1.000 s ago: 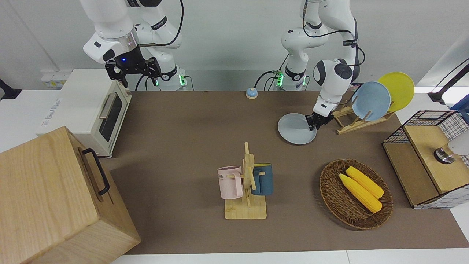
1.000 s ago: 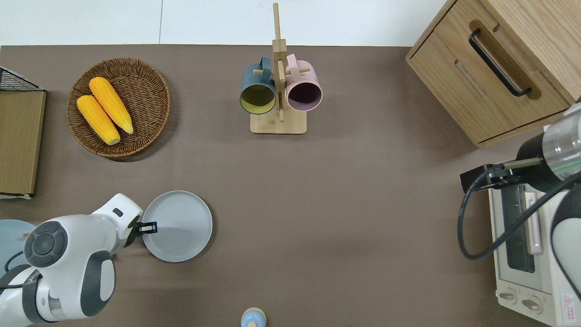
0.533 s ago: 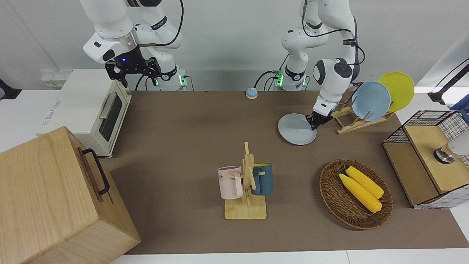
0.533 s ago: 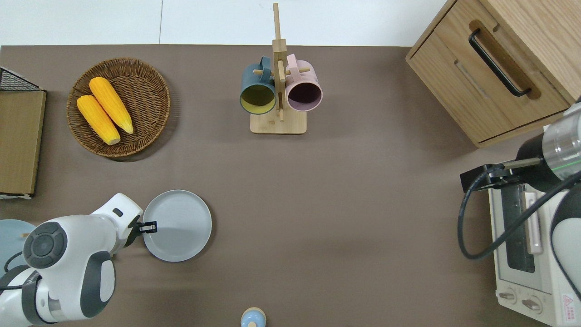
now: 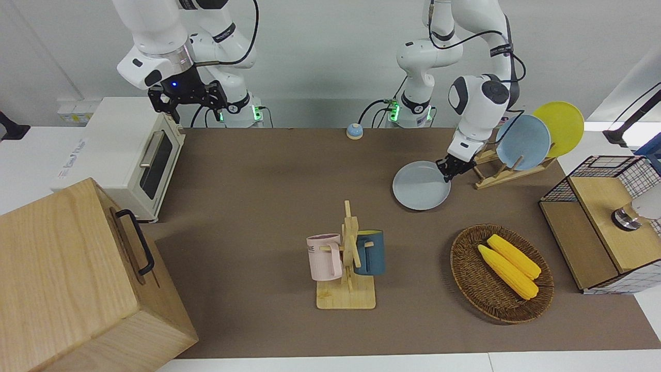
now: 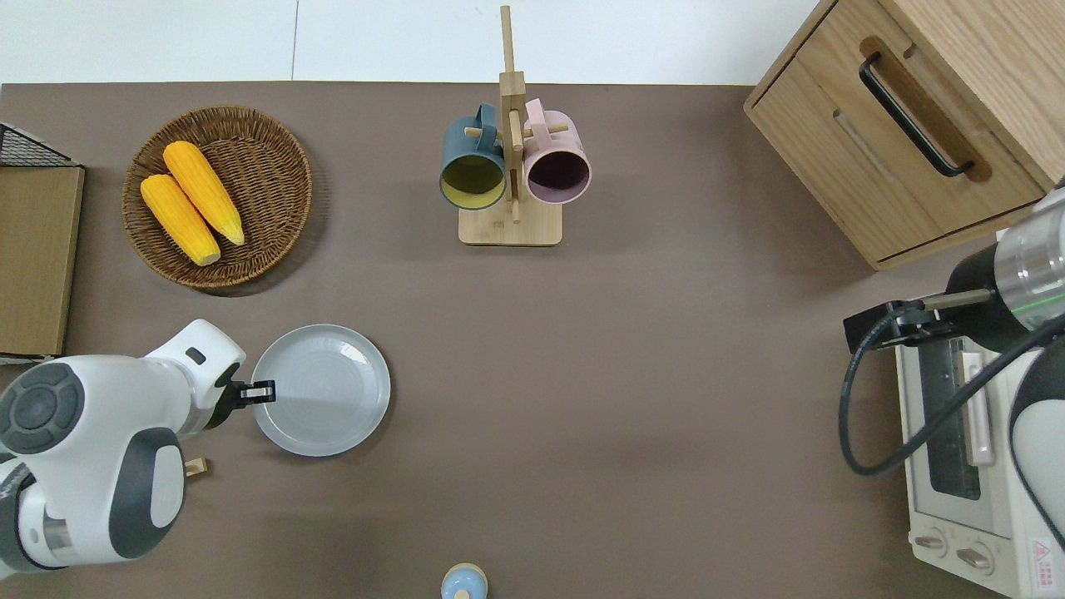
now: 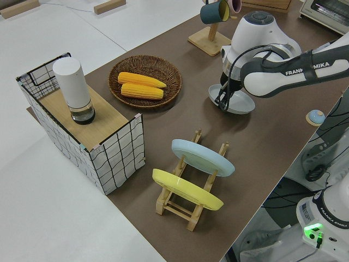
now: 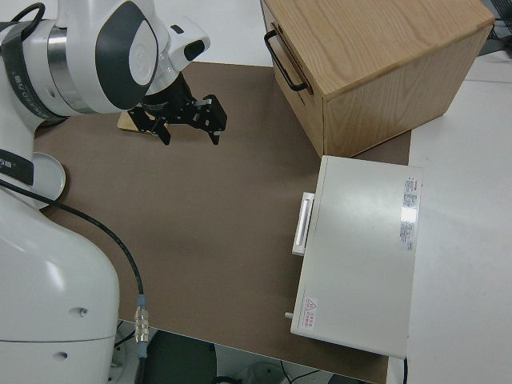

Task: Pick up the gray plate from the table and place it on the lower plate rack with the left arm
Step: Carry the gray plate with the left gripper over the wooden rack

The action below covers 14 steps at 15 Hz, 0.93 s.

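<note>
The left gripper (image 6: 260, 389) is clamped on the rim of the gray plate (image 6: 324, 391), on the edge toward the left arm's end of the bench (image 6: 632, 349). The plate is lifted just off the bench and tilted, over the bench's near part, beside the lower plate rack (image 5: 498, 173), which carries a sky-blue plate (image 5: 522, 142) and a yellow plate (image 5: 560, 126) near the bench corner. The right gripper (image 8: 188, 120), fingers spread wide, is parked.
</note>
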Available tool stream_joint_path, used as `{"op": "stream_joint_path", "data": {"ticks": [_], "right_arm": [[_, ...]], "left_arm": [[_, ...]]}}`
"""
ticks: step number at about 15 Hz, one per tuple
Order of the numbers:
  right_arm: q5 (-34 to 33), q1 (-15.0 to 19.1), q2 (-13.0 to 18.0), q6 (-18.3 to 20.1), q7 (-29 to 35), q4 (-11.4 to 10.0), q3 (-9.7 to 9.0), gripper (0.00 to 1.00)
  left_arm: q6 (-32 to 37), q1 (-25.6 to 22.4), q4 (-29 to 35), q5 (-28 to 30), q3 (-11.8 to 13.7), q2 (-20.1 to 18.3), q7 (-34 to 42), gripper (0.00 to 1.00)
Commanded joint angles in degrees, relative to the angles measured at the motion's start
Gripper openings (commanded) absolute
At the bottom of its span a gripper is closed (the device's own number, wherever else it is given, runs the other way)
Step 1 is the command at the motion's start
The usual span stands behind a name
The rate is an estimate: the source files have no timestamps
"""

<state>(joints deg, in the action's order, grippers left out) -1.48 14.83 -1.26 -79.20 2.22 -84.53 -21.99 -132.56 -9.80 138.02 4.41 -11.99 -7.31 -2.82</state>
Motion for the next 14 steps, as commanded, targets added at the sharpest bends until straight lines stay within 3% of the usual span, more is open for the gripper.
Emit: {"op": "stream_joint_path", "data": {"ticks": [1, 7, 10, 14], "right_arm": [[-0.28, 1.34, 0.12, 0.63, 0.68, 0.42, -1.22, 0.983], [-0.37, 1.34, 0.12, 0.63, 0.68, 0.33, -1.22, 0.983], [-0.37, 1.34, 0.12, 0.63, 0.68, 0.42, -1.22, 0.983], [-0.37, 1.34, 0.12, 0.63, 0.68, 0.42, -1.22, 0.983]], "left_arm": [[10.02, 0.05, -7.92, 0.34, 0.3, -0.08, -0.79, 0.0], [26.37, -0.39, -20.67, 0.34, 0.83, 0.01, -0.96, 0.0], [31.3, -0.39, -24.54, 0.34, 0.92, 0.01, -0.88, 0.0], [32.46, -0.48, -24.9, -0.54, 0.92, 0.1, -0.7, 0.0]]}}
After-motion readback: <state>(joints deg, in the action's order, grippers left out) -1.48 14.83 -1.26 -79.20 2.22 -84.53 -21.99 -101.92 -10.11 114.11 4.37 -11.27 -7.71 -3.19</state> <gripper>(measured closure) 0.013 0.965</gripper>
